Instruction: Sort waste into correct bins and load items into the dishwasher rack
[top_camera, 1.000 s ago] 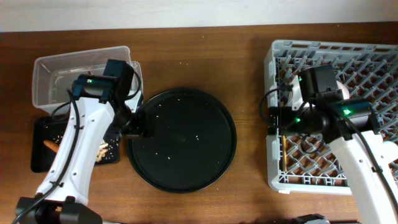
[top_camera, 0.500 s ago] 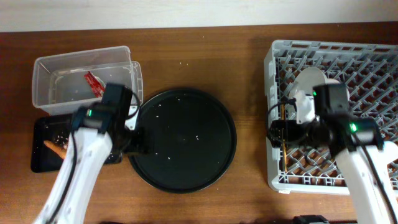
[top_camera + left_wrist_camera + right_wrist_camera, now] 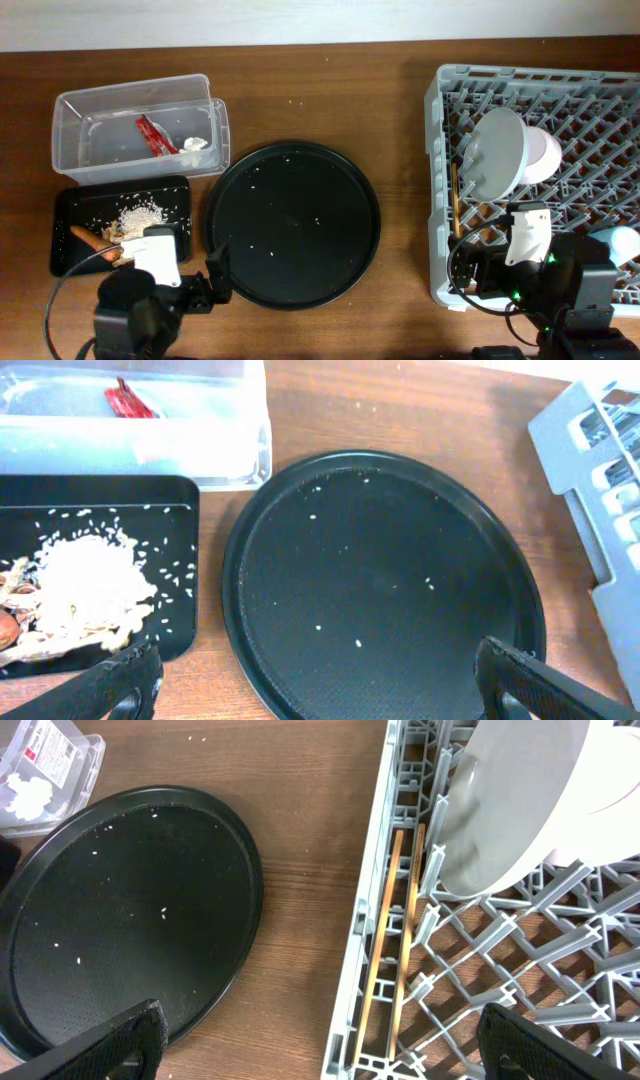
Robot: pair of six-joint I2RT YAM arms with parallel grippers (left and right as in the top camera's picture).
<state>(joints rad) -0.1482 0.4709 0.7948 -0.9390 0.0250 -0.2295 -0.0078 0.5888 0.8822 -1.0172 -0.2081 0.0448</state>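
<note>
Wood tabletop (image 3: 400, 90). Dishwasher rack (image 3: 440, 90) at right, cropped by frame edge: grey-green plate (image 3: 497, 152) covers part of white bowl (image 3: 545, 155), chopsticks (image 3: 456, 205) by rack's left wall, blue cup (image 3: 622, 243) half cut off. Upper left, clear tub (image 3: 75, 105) w/ red wrapper (image 3: 153, 135) + tissue (image 3: 195, 144). Below it, black rect. tray (image 3: 65, 215) w/ rice scraps (image 3: 138, 215), carrot stick (image 3: 85, 236), corner hidden by left arm (image 3: 160, 255). Left gripper (image 3: 320, 685), right gripper (image 3: 320, 1045) both spread wide, empty; only fingertips (image 3: 540, 675) show.
</note>
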